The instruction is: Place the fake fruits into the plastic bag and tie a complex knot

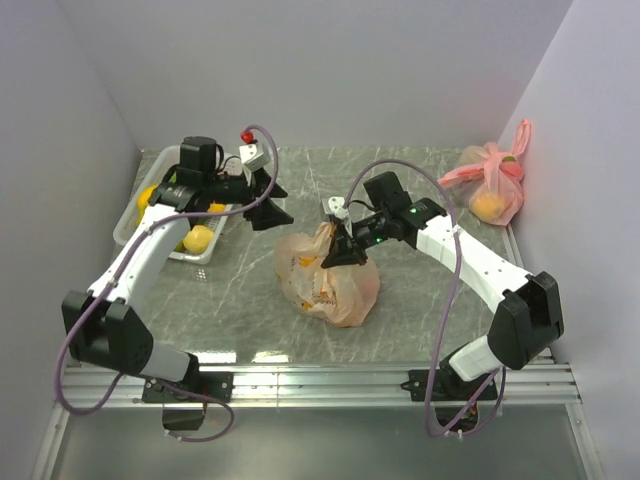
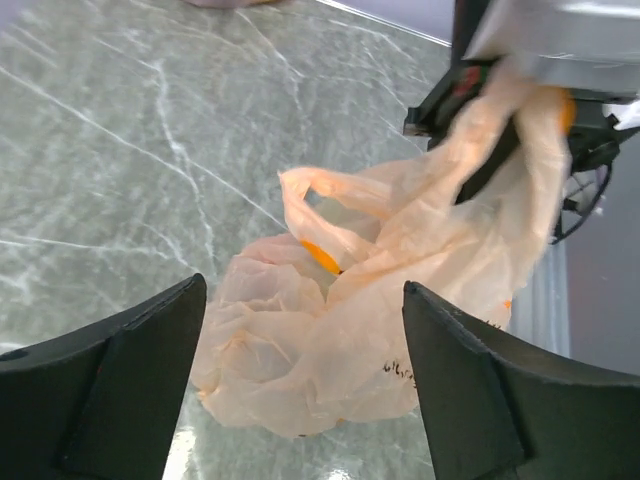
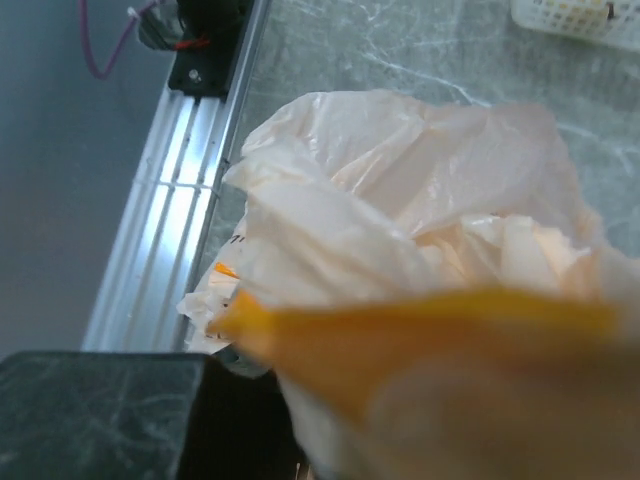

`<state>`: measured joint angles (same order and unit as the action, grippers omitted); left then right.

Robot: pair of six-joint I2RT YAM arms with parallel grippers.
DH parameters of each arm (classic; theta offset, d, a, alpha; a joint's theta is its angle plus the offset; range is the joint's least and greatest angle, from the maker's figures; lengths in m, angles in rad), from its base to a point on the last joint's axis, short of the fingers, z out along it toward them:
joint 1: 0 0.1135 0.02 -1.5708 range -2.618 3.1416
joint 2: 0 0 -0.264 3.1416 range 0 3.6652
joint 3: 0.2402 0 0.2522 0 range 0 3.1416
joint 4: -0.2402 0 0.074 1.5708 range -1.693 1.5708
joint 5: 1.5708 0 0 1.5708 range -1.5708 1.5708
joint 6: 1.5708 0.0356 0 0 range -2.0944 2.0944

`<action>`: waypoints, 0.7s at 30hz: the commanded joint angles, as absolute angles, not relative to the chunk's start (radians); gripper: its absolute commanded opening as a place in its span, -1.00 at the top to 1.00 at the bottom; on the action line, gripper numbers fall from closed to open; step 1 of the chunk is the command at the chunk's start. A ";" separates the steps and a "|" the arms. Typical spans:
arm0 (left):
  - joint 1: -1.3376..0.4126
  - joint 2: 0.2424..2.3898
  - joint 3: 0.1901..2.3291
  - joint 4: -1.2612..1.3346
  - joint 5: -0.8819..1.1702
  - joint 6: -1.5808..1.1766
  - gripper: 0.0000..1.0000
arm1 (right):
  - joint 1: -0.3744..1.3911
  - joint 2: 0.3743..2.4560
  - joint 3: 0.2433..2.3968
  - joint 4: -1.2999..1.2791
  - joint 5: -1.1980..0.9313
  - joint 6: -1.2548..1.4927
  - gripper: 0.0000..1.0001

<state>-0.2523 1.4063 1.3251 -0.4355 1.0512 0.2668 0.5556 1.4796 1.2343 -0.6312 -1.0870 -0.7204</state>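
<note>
The bag [image 1: 327, 283] sits slumped on the bench [image 1: 240, 305], directly under the right hand [image 1: 345, 250]. That hand is pressed together on a bunch of film at the bag's top and draws it up into a taut strip. In the right wrist view the film fills the space just ahead of this hand, too blurred at the near edge to show where the fingers bite. The left hand [image 1: 272, 200] is spread wide and holds nothing. Its two fingers [image 2: 130, 385] frame the bag, which lies just ahead of and below them without touching either one. One handle loop [image 2: 340, 185] hangs open and slack on the side of the bag facing the left hand, between that hand and the right one. An orange patch [image 2: 322, 257] shows on the film below that loop, most likely print on the bag, though I cannot tell how many fruits are in there. Loading looks only partly done, since several yellow fruits [image 1: 200, 238] lie in the tray [image 1: 125, 228] behind and beside the left hand, well apart from the bag. No knot shows anywhere on the bag: the handles are neither crossed nor twisted together. By my reading the work is at the gathering of the handles, with the whole tie left to do and possibly more fruit to move first. A pink bag [image 1: 492, 180], tied off, rests well beyond the right hand and takes no part.
</note>
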 commanded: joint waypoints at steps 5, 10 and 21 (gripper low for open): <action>-0.271 1.514 1.364 -0.417 1.167 0.258 -0.77 | 0.614 1.483 1.298 -0.686 -1.017 -0.952 1.00; -0.284 1.572 1.350 -0.364 1.218 0.221 -0.83 | 0.653 1.477 1.284 -0.713 -0.971 -1.026 1.00; -0.347 1.739 1.404 -0.364 1.347 0.127 -0.99 | 0.701 1.450 1.216 -0.701 -0.853 -1.178 1.00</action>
